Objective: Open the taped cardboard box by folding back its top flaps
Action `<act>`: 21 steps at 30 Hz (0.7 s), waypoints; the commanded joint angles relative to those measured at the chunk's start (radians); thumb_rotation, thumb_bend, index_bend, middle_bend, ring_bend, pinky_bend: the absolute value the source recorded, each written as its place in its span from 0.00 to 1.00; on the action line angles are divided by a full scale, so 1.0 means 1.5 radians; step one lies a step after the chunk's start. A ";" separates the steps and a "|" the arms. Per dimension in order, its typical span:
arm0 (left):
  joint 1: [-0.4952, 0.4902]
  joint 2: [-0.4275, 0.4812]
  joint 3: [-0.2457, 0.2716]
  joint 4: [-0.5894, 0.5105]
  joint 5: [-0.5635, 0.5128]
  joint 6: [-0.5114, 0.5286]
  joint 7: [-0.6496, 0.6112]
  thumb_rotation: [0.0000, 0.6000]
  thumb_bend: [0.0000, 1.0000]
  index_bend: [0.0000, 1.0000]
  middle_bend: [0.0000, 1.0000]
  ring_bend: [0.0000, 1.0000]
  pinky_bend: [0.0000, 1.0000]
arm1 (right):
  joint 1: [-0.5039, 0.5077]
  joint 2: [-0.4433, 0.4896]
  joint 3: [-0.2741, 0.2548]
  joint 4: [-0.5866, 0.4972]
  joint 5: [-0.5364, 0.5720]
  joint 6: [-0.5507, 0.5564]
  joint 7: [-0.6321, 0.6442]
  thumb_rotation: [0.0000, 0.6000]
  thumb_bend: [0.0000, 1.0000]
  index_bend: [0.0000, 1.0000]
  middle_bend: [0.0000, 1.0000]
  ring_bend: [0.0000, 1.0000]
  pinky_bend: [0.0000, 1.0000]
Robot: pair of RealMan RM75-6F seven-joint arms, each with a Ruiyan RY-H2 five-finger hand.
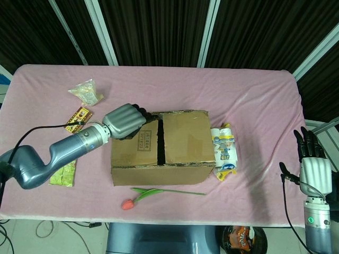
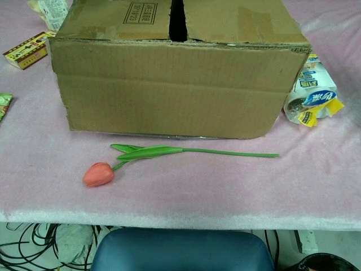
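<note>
So the brown taped cardboard box (image 1: pixel 160 146) sits mid-table on the pink fuzzy tablecloth (image 1: pixel 254 100), its two top flaps lying flat with a dark gap down the middle. The left hand (image 1: pixel 125 121) is over the far-left corner of the box, palm down, dark fingers (image 1: pixel 142 113) reaching over the left flap's back edge. Can't tell whether they're actually touching the cardboard or gripping anything, since the back of the hand hides them. Its silver arm curves in low from the left edge of the table. The right hand (image 1: pixel 312 165) is well away from the box, off the right table edge, held about level with fingers straight and apart, holding nothing.

A red tulip with a green stem (image 2: pixel 135 161) lies just in front of the box, and a crumpled white, blue and yellow packet (image 2: pixel 313 96) sits beside its right side.
</note>
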 commanded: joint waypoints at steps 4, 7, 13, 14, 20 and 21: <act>-0.044 -0.063 0.020 0.037 -0.029 -0.011 0.028 1.00 0.89 0.16 0.34 0.29 0.33 | -0.004 -0.001 0.005 -0.001 -0.004 -0.006 0.003 1.00 0.29 0.00 0.00 0.00 0.23; -0.055 -0.077 0.028 0.043 -0.037 -0.012 0.035 1.00 0.89 0.17 0.36 0.30 0.33 | -0.006 -0.001 0.007 -0.001 -0.007 -0.008 0.003 1.00 0.29 0.00 0.00 0.00 0.23; -0.073 -0.101 0.045 0.054 -0.052 -0.010 0.054 1.00 0.89 0.17 0.36 0.30 0.33 | -0.009 -0.002 0.012 -0.002 -0.008 -0.014 0.006 1.00 0.29 0.00 0.00 0.00 0.23; -0.078 -0.109 0.050 0.058 -0.055 -0.011 0.058 1.00 0.89 0.17 0.36 0.30 0.33 | -0.010 -0.002 0.012 -0.002 -0.009 -0.016 0.008 1.00 0.29 0.00 0.00 0.00 0.23; -0.093 -0.133 0.065 0.073 -0.071 -0.006 0.074 1.00 0.89 0.16 0.34 0.29 0.32 | -0.012 -0.003 0.013 -0.003 -0.016 -0.020 0.009 1.00 0.29 0.00 0.00 0.00 0.23; -0.096 -0.138 0.066 0.076 -0.074 -0.004 0.077 1.00 0.89 0.16 0.34 0.29 0.32 | -0.013 -0.004 0.013 -0.003 -0.016 -0.020 0.009 1.00 0.29 0.00 0.00 0.00 0.23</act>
